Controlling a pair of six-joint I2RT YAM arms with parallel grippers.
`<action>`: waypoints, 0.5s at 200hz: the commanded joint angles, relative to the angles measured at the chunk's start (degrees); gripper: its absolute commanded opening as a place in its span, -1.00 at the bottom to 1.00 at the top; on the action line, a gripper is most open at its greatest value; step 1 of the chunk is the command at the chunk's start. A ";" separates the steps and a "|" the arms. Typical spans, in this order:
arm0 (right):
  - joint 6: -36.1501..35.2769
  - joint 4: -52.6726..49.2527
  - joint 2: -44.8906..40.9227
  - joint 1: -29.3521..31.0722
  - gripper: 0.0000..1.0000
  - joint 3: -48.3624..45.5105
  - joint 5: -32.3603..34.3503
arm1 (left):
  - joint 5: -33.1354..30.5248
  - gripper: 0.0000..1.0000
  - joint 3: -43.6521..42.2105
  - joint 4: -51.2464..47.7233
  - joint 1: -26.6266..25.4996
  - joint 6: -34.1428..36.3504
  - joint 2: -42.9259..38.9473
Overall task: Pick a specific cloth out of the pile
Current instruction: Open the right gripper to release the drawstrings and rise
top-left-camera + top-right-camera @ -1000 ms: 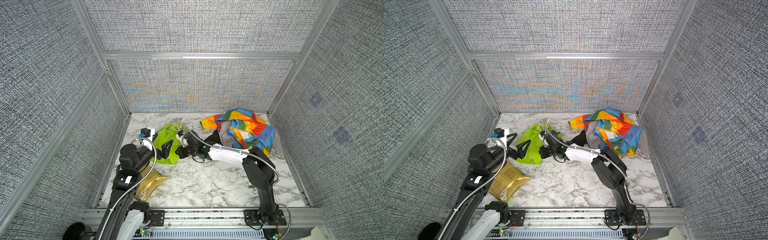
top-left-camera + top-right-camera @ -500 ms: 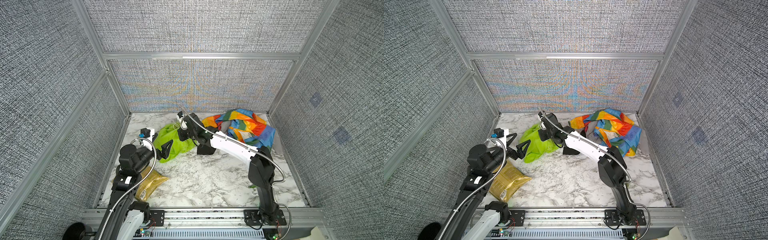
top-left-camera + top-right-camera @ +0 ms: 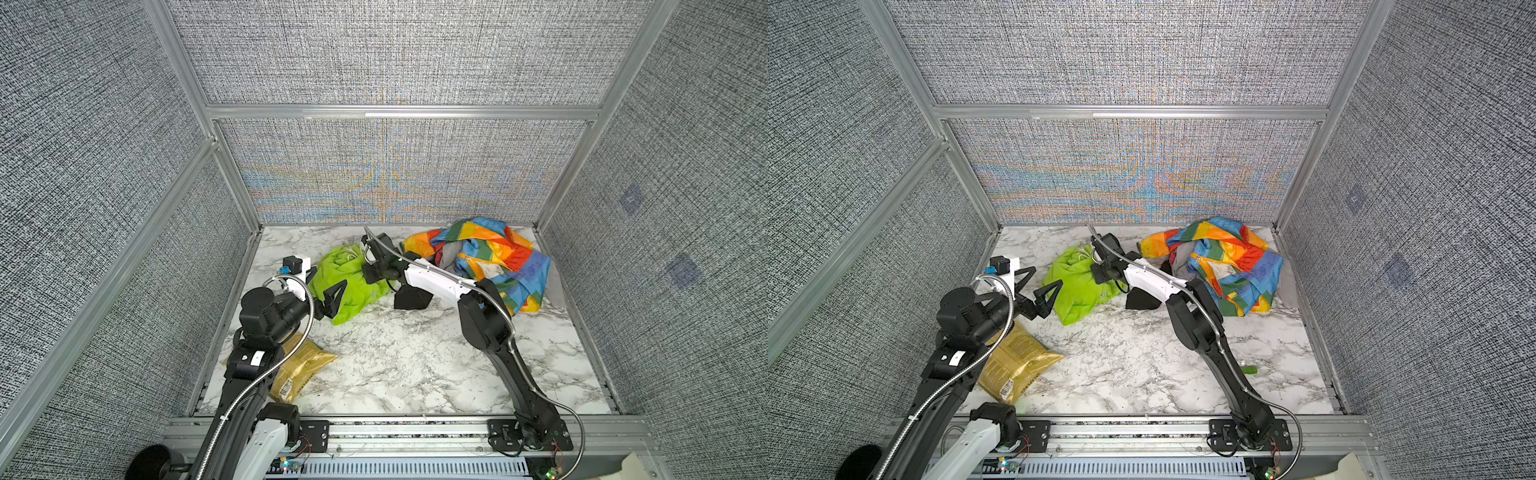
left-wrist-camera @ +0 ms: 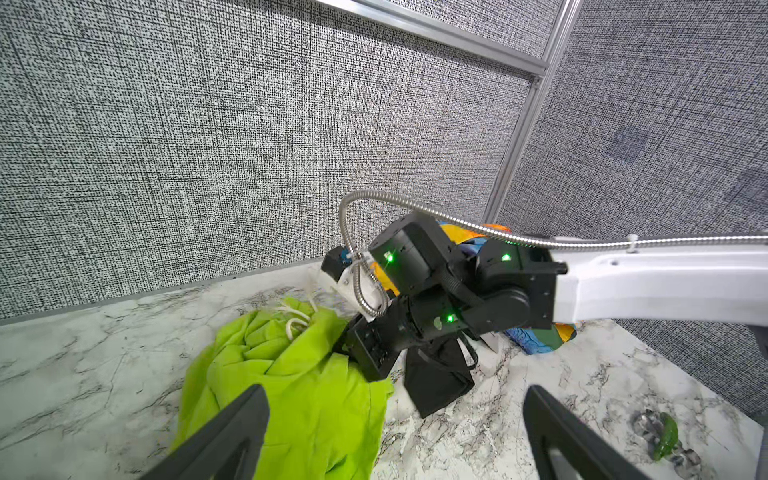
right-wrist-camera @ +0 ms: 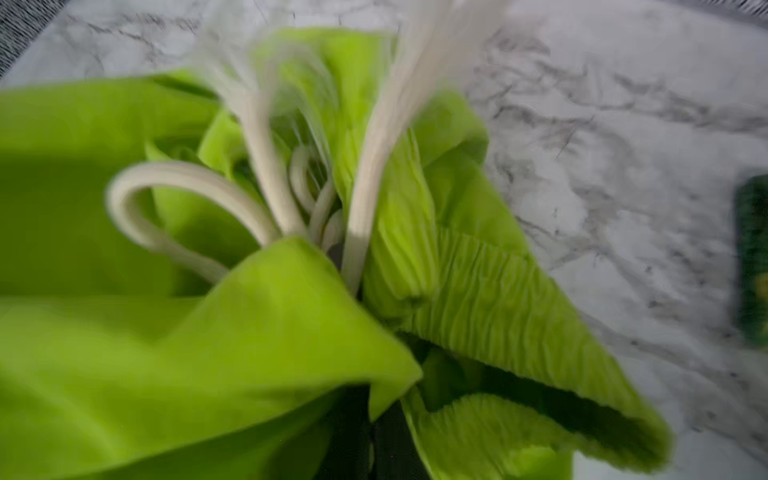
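now, right gripper fast on lime-green cloth, left gripper jaws wide apart, just beside

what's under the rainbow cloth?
Grey cloth shows between the rainbow cloth's folds and past its right edge. Black cloth lies at its left; the right arm hides whether it tucks under. Deeper layers are covered.

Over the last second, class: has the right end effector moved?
Yes. In a top view the right end effector, shut on the green cloth, has moved toward the back wall, away from the front rail.
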 commanded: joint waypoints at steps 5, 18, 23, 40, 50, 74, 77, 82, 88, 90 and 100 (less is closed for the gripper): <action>1.05 1.99 3.41 -0.27 -1.00 0.89 0.00 | 0.92 0.97 0.15 1.59 0.03 -0.38 0.37; 1.30 1.73 5.49 -0.27 -1.00 2.18 -0.03 | 0.92 0.97 0.15 1.60 0.03 -0.43 0.34; 1.46 1.60 6.15 -0.27 -1.00 2.84 -0.18 | 0.92 0.97 0.15 1.61 0.01 -0.41 0.34; 1.31 1.32 7.34 -0.10 -1.00 5.13 -0.34 | 0.85 0.97 0.06 1.66 0.00 -0.43 0.34; 1.57 0.93 7.86 -0.09 -1.00 6.34 -0.47 | 0.84 0.97 0.05 1.78 0.06 -0.43 0.42; 2.27 1.41 6.45 0.16 -0.98 6.15 -1.62 | 0.83 0.97 0.06 1.56 0.05 -0.43 0.38; 2.28 1.60 6.07 0.23 -0.97 5.89 -1.73 | 0.75 0.97 0.07 1.65 -0.01 -0.43 0.34; 2.28 2.05 5.41 0.32 -0.93 5.46 -1.75 | 0.70 0.97 0.11 1.70 0.00 -0.43 0.35; 2.21 2.44 4.52 0.43 -0.90 4.84 -1.74 | 0.66 0.97 0.06 1.68 0.00 -0.43 0.34; 2.24 2.67 4.21 0.47 -0.89 4.66 -1.74 | 0.65 0.97 0.06 1.70 0.02 -0.43 0.34; 2.19 3.25 2.89 0.51 -0.83 4.14 -1.77 | 0.74 0.97 0.07 1.70 0.05 -0.51 0.47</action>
